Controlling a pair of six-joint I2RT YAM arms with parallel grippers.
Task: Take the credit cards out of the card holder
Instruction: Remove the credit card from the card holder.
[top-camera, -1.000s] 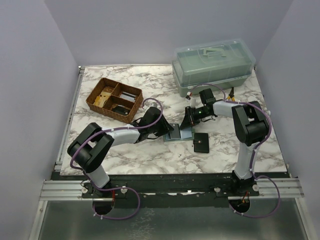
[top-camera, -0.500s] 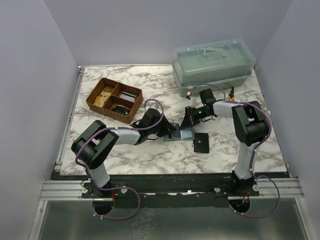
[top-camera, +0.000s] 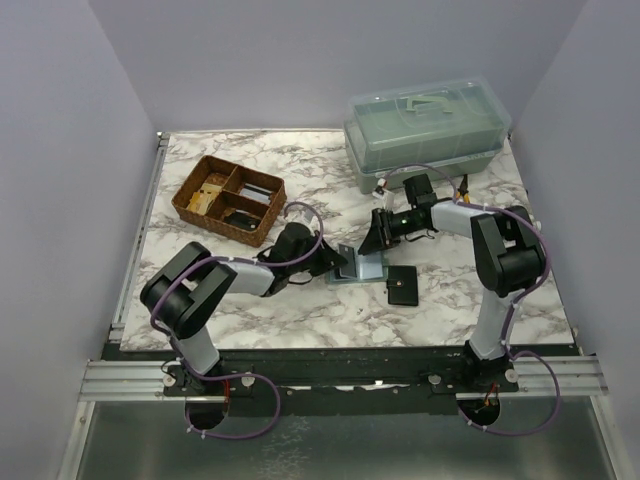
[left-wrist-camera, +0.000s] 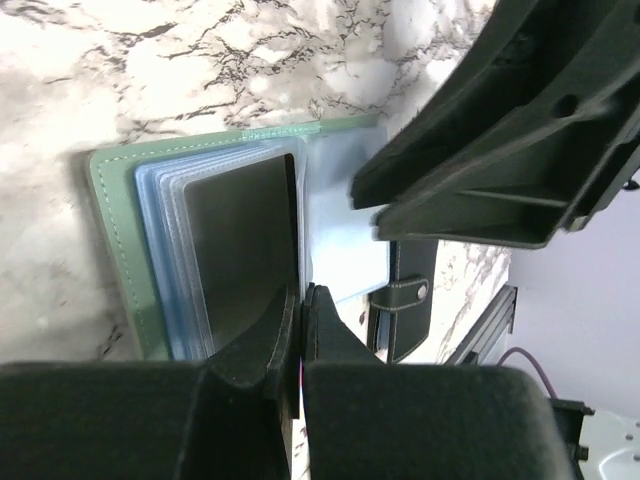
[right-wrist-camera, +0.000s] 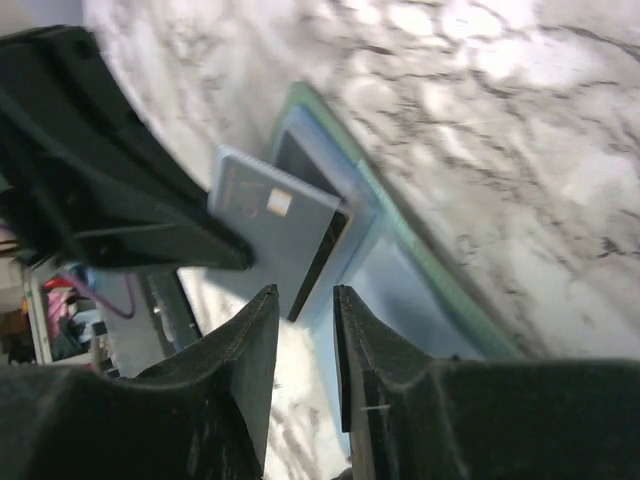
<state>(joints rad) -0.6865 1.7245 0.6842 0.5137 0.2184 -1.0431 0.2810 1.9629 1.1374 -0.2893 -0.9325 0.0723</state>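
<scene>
The sage-green card holder (top-camera: 363, 268) lies open on the marble between my two grippers. Its clear sleeves (left-wrist-camera: 165, 250) fan out in the left wrist view. A dark grey credit card (right-wrist-camera: 270, 215) with a chip sticks up, tilted, out of a sleeve. My left gripper (left-wrist-camera: 302, 292) is shut on that card's edge, and its fingers (right-wrist-camera: 130, 215) overlap the card's left side in the right wrist view. Just short of the card, my right gripper (right-wrist-camera: 305, 292) is open by a narrow gap with nothing between its fingers. The tan-brown card is out of view.
A black snap wallet (top-camera: 402, 285) lies just right of the card holder, seen too as the black wallet (left-wrist-camera: 405, 305) in the left wrist view. A wicker basket (top-camera: 228, 199) with compartments stands at the back left. A clear lidded bin (top-camera: 427, 128) stands at the back right.
My left jaws have shut on the card. My right jaws have parted, and the right gripper has drawn back a little from the holder.
</scene>
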